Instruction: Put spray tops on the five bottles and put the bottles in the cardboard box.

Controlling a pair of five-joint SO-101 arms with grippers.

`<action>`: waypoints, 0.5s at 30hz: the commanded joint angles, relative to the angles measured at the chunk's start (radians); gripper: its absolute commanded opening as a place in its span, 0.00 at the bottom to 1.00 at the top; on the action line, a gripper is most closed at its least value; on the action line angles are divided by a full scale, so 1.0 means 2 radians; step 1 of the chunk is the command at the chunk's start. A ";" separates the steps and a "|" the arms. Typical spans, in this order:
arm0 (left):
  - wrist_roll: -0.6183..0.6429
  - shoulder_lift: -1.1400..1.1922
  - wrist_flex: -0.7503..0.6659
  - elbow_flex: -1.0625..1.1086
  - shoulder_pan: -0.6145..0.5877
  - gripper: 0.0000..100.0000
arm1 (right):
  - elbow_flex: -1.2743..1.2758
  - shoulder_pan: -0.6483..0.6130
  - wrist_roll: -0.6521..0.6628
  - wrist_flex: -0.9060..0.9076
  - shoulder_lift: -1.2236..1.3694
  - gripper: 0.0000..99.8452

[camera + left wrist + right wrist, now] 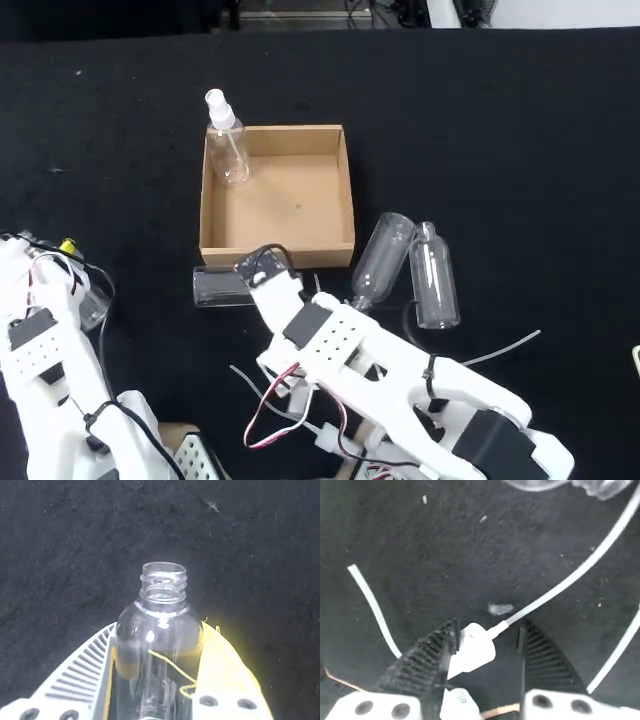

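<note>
1. Cardboard box (278, 245): shallow, square, open-topped; flat on the black worktop (500, 150).
2. Capped bottle (228, 150): clear, white spray top fitted; upright in the box's far left corner.
3. Slanted bottle (383, 258) and outer bottle (434, 275): clear, uncapped; lying side by side right of the box.
4. Front bottle (218, 287): lying just before the box's front wall; partly hidden.
5. Held bottle (160, 640): clear, neck open; clamped in the left gripper (159, 630) jaws.
6. Loose spray top (472, 650): white, long tube; lying between the right gripper (489, 625) jaws, which stand apart.

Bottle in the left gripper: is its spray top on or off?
Off. The bottle held in the left gripper shows a bare, open threaded neck.
</note>
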 commanded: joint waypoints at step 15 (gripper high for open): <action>0.003 -0.015 -0.013 -0.008 -0.007 0.03 | -0.023 0.101 0.132 -0.002 -0.004 0.03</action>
